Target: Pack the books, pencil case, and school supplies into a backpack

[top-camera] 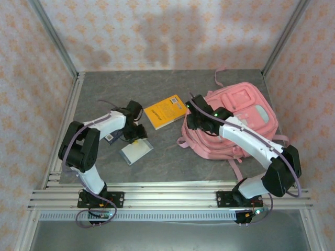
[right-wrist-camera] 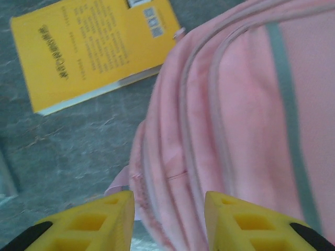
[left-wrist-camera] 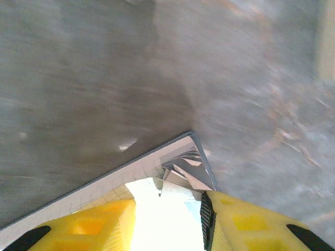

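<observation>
Two arms, left end effector (left-wrist-camera: 170, 209) half-open astride pale book (left-wrist-camera: 99, 191) corner, right end effector (right-wrist-camera: 168, 206) half-open astride backpack (right-wrist-camera: 246, 104) edge

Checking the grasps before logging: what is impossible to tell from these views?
- Left wrist: glare whitens the pale book between the fingers; grip unclear.
- Right wrist: frame edges crop the backpack; zipped or open unclear.
- Top: orange book print too small.
</observation>
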Controlling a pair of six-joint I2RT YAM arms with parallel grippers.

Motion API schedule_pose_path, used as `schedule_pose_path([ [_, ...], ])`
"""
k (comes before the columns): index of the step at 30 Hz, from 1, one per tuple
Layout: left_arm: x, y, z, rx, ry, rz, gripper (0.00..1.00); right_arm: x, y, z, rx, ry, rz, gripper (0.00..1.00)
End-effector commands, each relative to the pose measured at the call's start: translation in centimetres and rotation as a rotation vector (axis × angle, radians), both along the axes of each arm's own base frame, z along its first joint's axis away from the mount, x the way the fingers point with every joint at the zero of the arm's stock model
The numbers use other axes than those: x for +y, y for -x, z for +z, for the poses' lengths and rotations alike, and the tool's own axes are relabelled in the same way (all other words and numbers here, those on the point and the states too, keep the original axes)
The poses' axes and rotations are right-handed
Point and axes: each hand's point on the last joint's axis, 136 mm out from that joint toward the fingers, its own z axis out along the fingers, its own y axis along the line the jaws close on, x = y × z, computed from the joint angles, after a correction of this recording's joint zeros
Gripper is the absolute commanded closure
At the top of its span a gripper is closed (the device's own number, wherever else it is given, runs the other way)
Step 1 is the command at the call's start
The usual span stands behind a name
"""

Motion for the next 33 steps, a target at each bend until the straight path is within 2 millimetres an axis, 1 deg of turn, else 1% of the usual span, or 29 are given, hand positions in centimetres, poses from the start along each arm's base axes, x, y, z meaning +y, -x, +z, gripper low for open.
schedule_pose_path([
  [1,-4.1,1.6,0.9,0.029,0.101,-0.086,0.59,3.6,0.7,0.9,0.016,-0.181,0.09,0.63],
  [2,-4.4,1.5,1.9,0.007,0.122,-0.086,0.57,5.0,1.3,0.8,0.045,-0.224,0.15,0.63],
  [3,-4.5,1.4,3.0,-0.016,0.138,-0.085,0.55,6.1,1.8,0.7,0.072,-0.249,0.184,0.63],
  [4,-4.3,1.3,4.2,-0.041,0.14,-0.089,0.52,6.9,2.1,0.4,0.097,-0.268,0.201,0.63],
  [6,-3.4,1.3,6.2,-0.077,0.117,-0.097,0.43,9.0,2.8,-0.4,0.185,-0.333,0.242,0.63],
  [8,-1.6,1.7,7.5,-0.093,0.084,-0.069,0.36,10.8,3.3,-1.5,0.28,-0.377,0.257,0.63],
  [10,0.4,2.1,7.8,-0.089,0.055,-0.009,0.34,12.4,3.7,-2.7,0.354,-0.406,0.274,0.63],
  [12,2.8,3.0,7.4,-0.081,0.035,0.074,0.34,13.6,3.9,-4.1,0.387,-0.398,0.281,0.63],
  [14,4.9,4.1,6.4,-0.062,0.017,0.145,0.35,14.9,4.3,-5.8,0.428,-0.39,0.292,0.62],
  [16,6.0,5.1,5.1,-0.023,0.017,0.187,0.36,16.0,4.9,-7.4,0.486,-0.393,0.299,0.62],
  [19,6.1,6.3,3.1,0.022,0.041,0.204,0.36,16.8,5.5,-9.7,0.546,-0.359,0.298,0.62],
  [22,6.5,7.0,1.7,0.043,0.028,0.214,0.36,16.4,5.5,-11.6,0.57,-0.312,0.276,0.62],
  [25,6.8,7.6,0.3,0.071,0.017,0.219,0.38,16.2,5.6,-12.9,0.591,-0.294,0.263,0.64],
  [27,6.8,7.8,-0.1,0.076,0.019,0.218,0.39,16.3,5.8,-13.4,0.608,-0.297,0.259,0.67],
  [28,6.7,8.0,-0.6,0.083,0.029,0.217,0.39,16.3,5.9,-14.0,0.619,-0.291,0.25,0.69],
  [31,5.9,8.2,-1.7,0.09,0.075,0.201,0.39,16.1,6.2,-15.1,0.646,-0.286,0.233,0.7],
  [33,5.2,8.1,-2.4,0.107,0.114,0.194,0.4,16.3,6.6,-15.6,0.669,-0.298,0.23,0.72],
])
